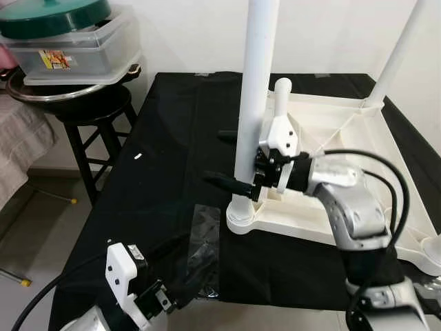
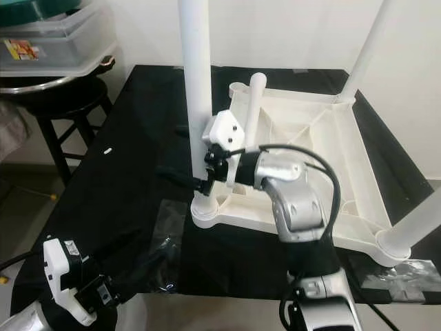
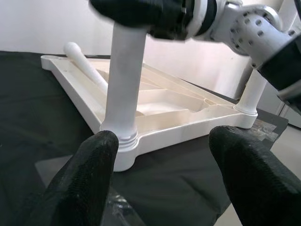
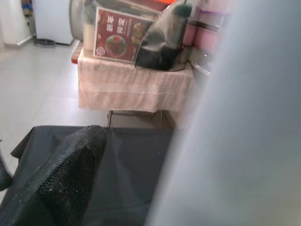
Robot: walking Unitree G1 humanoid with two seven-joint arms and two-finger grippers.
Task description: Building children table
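Observation:
An upturned white tabletop (image 1: pixel 358 145) lies on a black cloth. A white leg (image 1: pixel 251 89) stands in its near left corner socket. My right gripper (image 1: pixel 212 156) is open, with one black finger on each side of this leg and a small gap showing in the right wrist view beside the finger (image 4: pixel 70 179). A loose white leg (image 1: pixel 281 96) leans inside the tabletop. Low at the table's near left, my left gripper (image 3: pixel 162 160) is open and empty, pointing at the leg's base (image 3: pixel 117 141).
Two more legs stand at the far right corner (image 1: pixel 400 48) and the near right corner (image 2: pixel 413 227). A clear plastic bag (image 1: pixel 204 241) lies on the cloth by the left gripper. A stool (image 1: pixel 89 117) stacked with containers (image 1: pixel 69 48) stands beside the table's left edge.

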